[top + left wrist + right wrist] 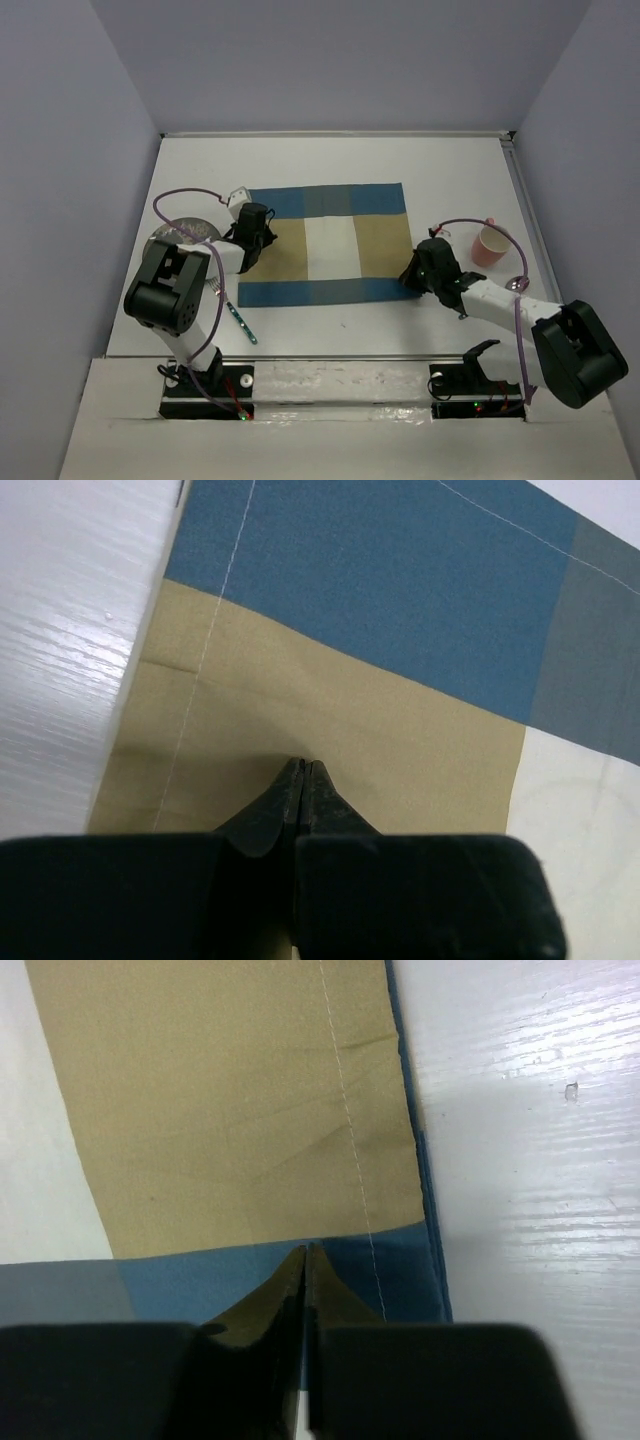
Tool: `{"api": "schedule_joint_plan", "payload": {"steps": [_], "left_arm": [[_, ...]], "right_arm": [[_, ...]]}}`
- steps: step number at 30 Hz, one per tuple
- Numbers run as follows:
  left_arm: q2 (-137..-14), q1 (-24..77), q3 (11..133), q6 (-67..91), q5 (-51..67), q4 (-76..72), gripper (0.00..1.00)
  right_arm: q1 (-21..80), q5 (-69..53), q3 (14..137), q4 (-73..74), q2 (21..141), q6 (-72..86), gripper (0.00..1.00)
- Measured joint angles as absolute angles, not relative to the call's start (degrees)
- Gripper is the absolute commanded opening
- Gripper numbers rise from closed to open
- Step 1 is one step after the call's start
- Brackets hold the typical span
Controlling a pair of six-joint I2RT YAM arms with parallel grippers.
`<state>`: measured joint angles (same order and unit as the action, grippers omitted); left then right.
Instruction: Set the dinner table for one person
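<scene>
Left gripper: I see its jaws closed, pinching the placemat at its tan left edge.
Right gripper: closed, pinching its near right corner.

The tabletop is glossy white with a wood grain. The placemat is checked. It has blue bands along its far and near edges, tan blocks at left and right, and a white square in the middle. The blue bands turn grey-blue where they cross the middle column, and pale stitching runs just inside the hem. At the right is a pink cup. At the left is a grey plate and, nearer, a fork with a teal handle. The left hand and right hand are black. The arms are white and black, with purple cables.
</scene>
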<state>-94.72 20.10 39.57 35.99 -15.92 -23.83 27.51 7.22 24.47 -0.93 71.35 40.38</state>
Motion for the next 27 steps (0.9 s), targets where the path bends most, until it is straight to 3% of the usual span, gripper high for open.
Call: {"api": "schedule_joint_plan", "payload": {"steps": [1, 2, 3, 5, 8, 12, 21, 23, 27], "left_arm": [[-94.8, 20.1, 39.6, 36.0, -15.6, -23.9, 0.00], [-94.8, 20.1, 39.6, 36.0, -15.1, -24.3, 0.00], [-94.7, 20.2, 39.6, 36.0, -14.9, -24.7, 0.00], [-94.0, 20.3, 39.5, 36.0, -14.4, -25.1, 0.03], [-91.1, 20.9, 39.4, 36.0, -13.6, -25.5, 0.09], [-83.6, 22.1, 39.3, 36.0, -12.3, -26.1, 0.23], [-63.0, 24.8, 39.3, 35.8, -5.7, -25.3, 0.39], [-58.8, 25.1, 39.4, 34.8, -3.7, -23.4, 0.46], [-50.7, 25.1, 40.0, 32.0, 1.4, -17.6, 0.56]], "right_arm": [[27.5, 7.3, 24.4, 0.0, 70.5, 40.5, 0.24], [27.6, 7.5, 24.5, 0.8, 69.5, 40.2, 0.42], [27.7, 8.2, 24.7, 1.8, 68.8, 40.2, 0.43], [27.8, 9.2, 25.3, 3.3, 68.0, 39.8, 0.57], [27.8, 12.2, 27.4, 5.6, 68.2, 39.2, 0.58], [27.8, 15.8, 31.0, 6.6, 70.8, 38.4, 0.57], [27.7, 21.5, 38.2, 7.3, 83.7, 37.3, 0.49], [27.7, 22.5, 38.2, 7.6, 83.7, 37.3, 0.43], [27.7, 23.7, 38.2, 8.0, 84.1, 37.3, 0.46]]}}
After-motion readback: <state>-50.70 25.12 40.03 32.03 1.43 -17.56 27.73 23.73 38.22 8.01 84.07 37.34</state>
